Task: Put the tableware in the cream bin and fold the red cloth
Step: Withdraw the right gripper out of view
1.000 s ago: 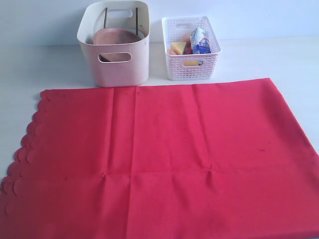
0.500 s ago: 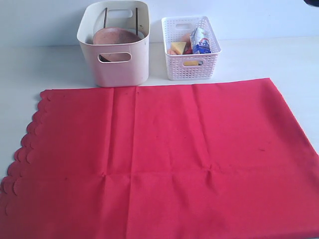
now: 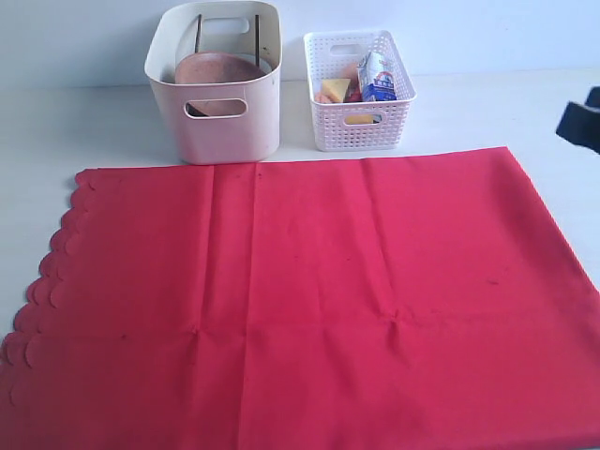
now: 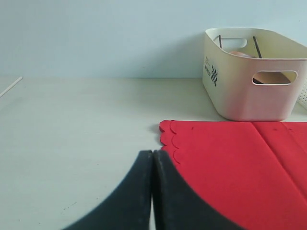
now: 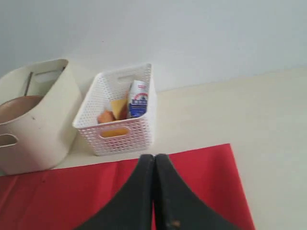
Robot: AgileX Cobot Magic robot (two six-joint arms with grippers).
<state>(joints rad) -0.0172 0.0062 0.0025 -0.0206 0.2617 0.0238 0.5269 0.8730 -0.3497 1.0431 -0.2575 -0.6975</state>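
The red cloth lies flat and spread out on the table, scalloped edge to the left. Behind it stands the cream bin, holding the round brown plate and the pair of dark chopsticks leaning on its wall. Other tableware is hidden inside. My left gripper is shut and empty, well short of the cloth's scalloped far corner. Well short of the cloth's far right part my right gripper hovers, also shut and empty. A dark part of the right arm shows at the exterior view's right edge.
A white lattice basket stands right of the cream bin, with food pieces and a small blue-white carton inside. Bare pale table runs left of the bin and right of the basket, and a pale wall closes the back.
A dark part of the right arm has come down from the exterior view's top right corner to its right edge. Cloth, bin and basket have not moved.
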